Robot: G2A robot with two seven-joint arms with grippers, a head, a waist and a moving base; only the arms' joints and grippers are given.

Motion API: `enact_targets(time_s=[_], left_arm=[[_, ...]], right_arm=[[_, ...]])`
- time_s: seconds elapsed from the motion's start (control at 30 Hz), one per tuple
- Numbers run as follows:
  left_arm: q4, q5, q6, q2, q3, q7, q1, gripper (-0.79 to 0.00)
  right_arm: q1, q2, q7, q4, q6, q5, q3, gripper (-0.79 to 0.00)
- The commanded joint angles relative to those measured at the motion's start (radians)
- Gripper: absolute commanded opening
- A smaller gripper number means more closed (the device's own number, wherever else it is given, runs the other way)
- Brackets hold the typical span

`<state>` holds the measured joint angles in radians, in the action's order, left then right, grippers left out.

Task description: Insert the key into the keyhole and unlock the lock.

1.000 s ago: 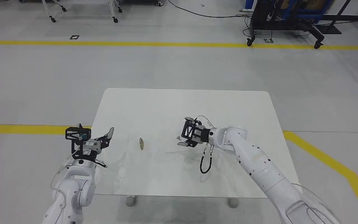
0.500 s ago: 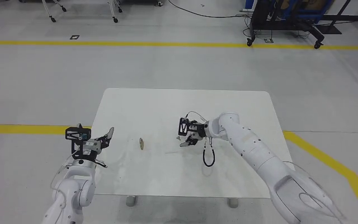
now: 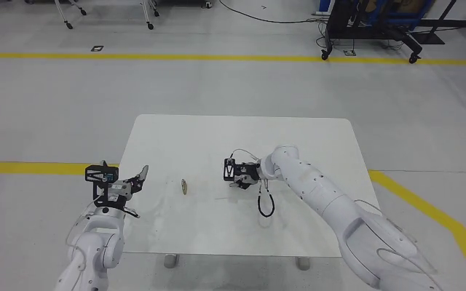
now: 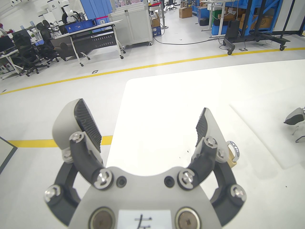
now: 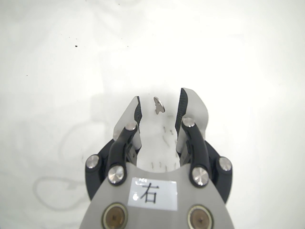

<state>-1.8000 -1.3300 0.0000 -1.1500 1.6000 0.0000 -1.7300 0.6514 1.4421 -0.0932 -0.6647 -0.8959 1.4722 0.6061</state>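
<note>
Right end effector (image 5: 160, 95) is spread and low over the middle of the worktop (image 3: 306, 138). The key (image 5: 159, 106) lies flat on the surface between its fingers (image 5: 193, 107); neither pad looks to be touching it. The lock (image 3: 184, 186), a small brass padlock, sits on the worktop left of centre, apart from the key and between the two arms. Left end effector (image 4: 143, 120) is also spread with nothing in it, at the worktop's left edge, and the lock is near its right-hand finger in the left wrist view.
</note>
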Motion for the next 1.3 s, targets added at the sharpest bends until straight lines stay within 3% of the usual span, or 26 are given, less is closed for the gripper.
enact_targets(time_s=[0.0,0.37,1.0,1.27], left_arm=[[0.0,0.0,0.0,0.0,0.0,0.0,0.0,0.0],[0.0,0.0,0.0,0.0,0.0,0.0,0.0,0.0],[0.0,0.0,0.0,0.0,0.0,0.0,0.0,0.0],[-0.142,-0.093,-0.128,0.003,-0.066,-0.09,0.019,0.0]], right_arm=[[-0.006,0.005,0.017,0.015,0.002,0.003,-0.004,-0.785],[-0.023,0.011,0.11,0.046,-0.004,0.026,-0.01,-0.785],[-0.009,0.003,0.12,0.004,0.039,0.065,-0.009,-0.785],[0.046,-0.03,0.221,-0.085,0.096,0.172,-0.01,-0.785]])
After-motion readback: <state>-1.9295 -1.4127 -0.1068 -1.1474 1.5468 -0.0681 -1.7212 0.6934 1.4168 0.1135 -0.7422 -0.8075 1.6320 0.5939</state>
